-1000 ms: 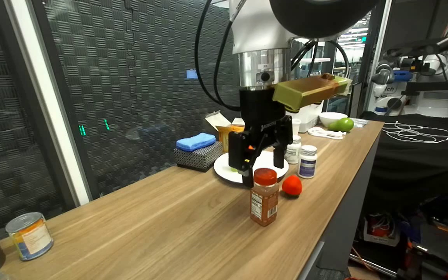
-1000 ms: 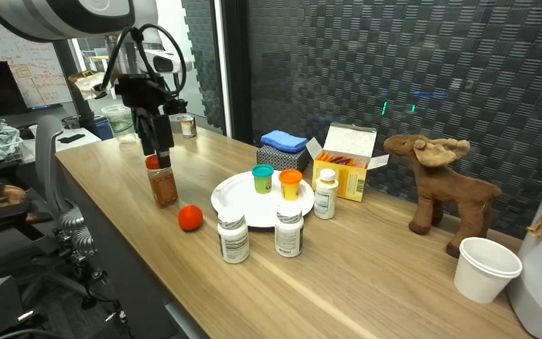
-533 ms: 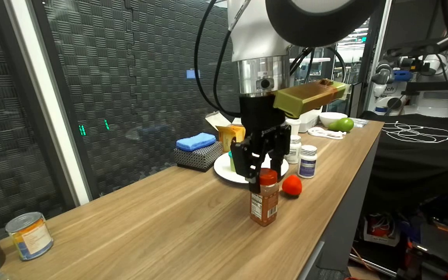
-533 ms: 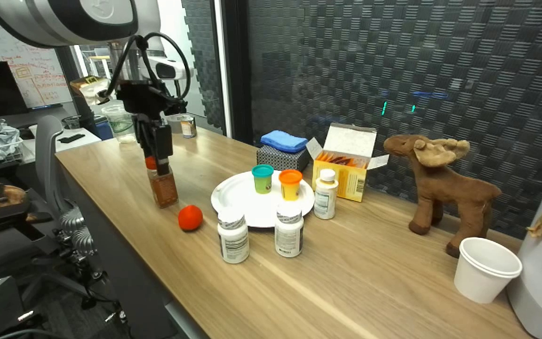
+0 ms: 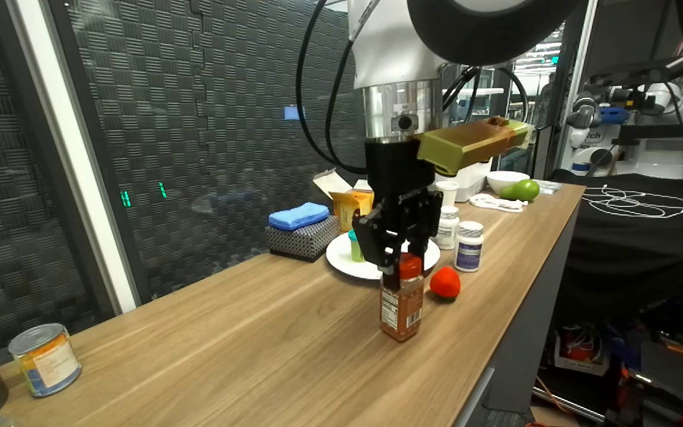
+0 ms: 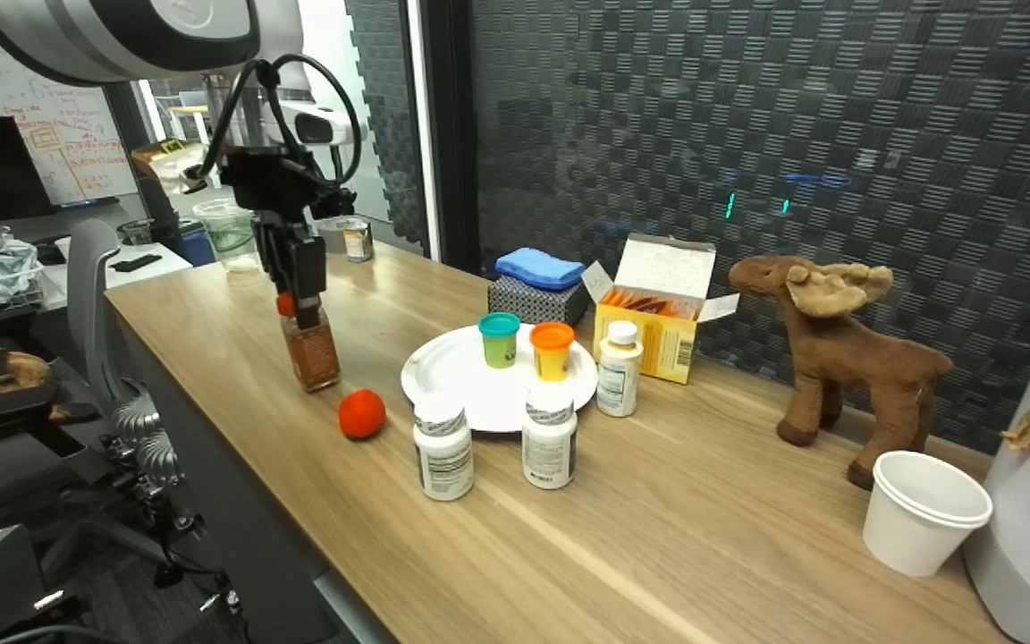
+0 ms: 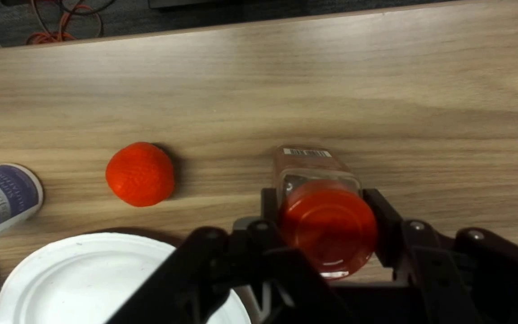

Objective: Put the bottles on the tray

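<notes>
Fingers (image 7: 385, 229) of the gripper (image 7: 324, 218) now pinch the red-capped spice bottle (image 5: 401, 311) from two sides, at the height of its cap and shoulder, as the wrist view shows. A second ago they stood spread, with the gripper a little higher; half a second ago they were down around the bottle with more room between them. Since then the gripper has risen a trifle and the bottle has shifted slightly with it, roughly upright. Whether its base has left the table (image 5: 246, 344) I cannot tell.

The spice bottle is still off the tray (image 6: 457, 385), near the round red-orange item (image 6: 362, 413), which has not moved. On the tray, the green tub (image 5: 357, 251) with its teal lid and the orange-lidded tub (image 6: 552, 356) keep their places. In an exterior view more of the green tub shows than a second ago, when the gripper covered most of it. Beside the tray, on the table, the nearest white bottle (image 6: 444, 456), next to it the middle white bottle (image 6: 550, 452) and, by the open yellow box (image 6: 667, 347), the last white bottle (image 6: 619, 374) are where they were. The blue cloth (image 6: 539, 266) on the patterned box (image 6: 528, 302), behind the tray in an exterior view, also lies just as before.
</notes>
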Controlling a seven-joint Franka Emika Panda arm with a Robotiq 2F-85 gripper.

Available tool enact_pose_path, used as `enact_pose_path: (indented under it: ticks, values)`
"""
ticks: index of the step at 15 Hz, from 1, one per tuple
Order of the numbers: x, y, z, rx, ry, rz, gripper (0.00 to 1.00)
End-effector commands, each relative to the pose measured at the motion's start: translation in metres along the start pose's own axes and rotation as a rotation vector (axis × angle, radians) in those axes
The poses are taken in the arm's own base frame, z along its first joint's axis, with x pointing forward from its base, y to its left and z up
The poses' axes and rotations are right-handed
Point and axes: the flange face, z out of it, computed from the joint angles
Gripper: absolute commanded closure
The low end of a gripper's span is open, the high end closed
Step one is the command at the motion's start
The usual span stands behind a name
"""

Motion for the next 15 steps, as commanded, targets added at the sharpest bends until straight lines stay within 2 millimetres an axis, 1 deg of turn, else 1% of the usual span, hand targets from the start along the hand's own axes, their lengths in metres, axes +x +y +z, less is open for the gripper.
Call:
enact_pose_path:
  ticks: [1, 3, 4, 5, 6, 7, 9, 11, 13, 15]
  values:
    - [-0.006, 0.016, -0.043, 0.011, 0.085, 0.039, 0.76]
    - [0.0, 0.029, -0.066, 0.017, 0.125, 0.067, 0.76]
    - [0.007, 0.038, -0.076, 0.019, 0.146, 0.085, 0.76]
    - [0.012, 0.046, -0.084, 0.027, 0.162, 0.099, 0.76]
    - [0.021, 0.056, -0.091, 0.03, 0.178, 0.121, 0.76]
    - [0.027, 0.063, -0.095, 0.037, 0.186, 0.133, 0.76]
    - [0.043, 0.077, -0.099, 0.05, 0.188, 0.159, 0.76]
    - [0.057, 0.087, -0.097, 0.058, 0.182, 0.172, 0.76]
    - [0.069, 0.091, -0.092, 0.061, 0.167, 0.175, 0.76]
    - [0.079, 0.091, -0.08, 0.058, 0.145, 0.17, 0.76]
